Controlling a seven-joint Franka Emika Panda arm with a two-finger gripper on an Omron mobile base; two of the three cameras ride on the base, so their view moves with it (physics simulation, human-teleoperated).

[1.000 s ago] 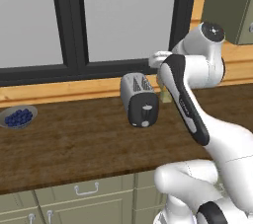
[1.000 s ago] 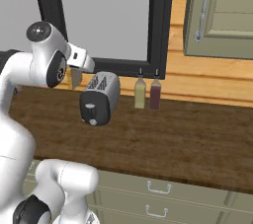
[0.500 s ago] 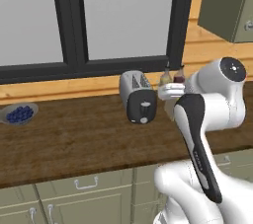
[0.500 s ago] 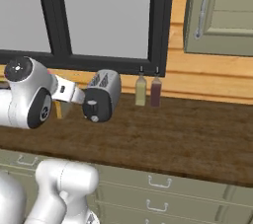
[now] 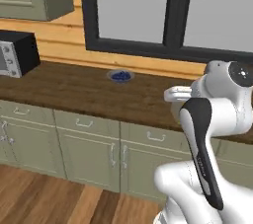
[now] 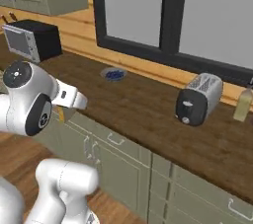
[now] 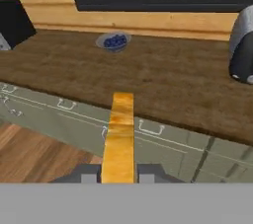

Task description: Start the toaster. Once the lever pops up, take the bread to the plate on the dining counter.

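- We have the bread [image 7: 119,136] pinched edge-on in the gripper [image 7: 118,172], jaws closed against its faces, so the slice rises straight ahead of the hand and cannot tip while carried.
- The toaster [image 6: 199,98] sits on the worktop [image 6: 143,104] well apart from us, its black end face toward the room (whether its slots are empty is hidden from us).
- A bowl of blueberries [image 5: 120,75] and a toaster oven stand further along.
- We judge the carry under way, with the plate yet to come.
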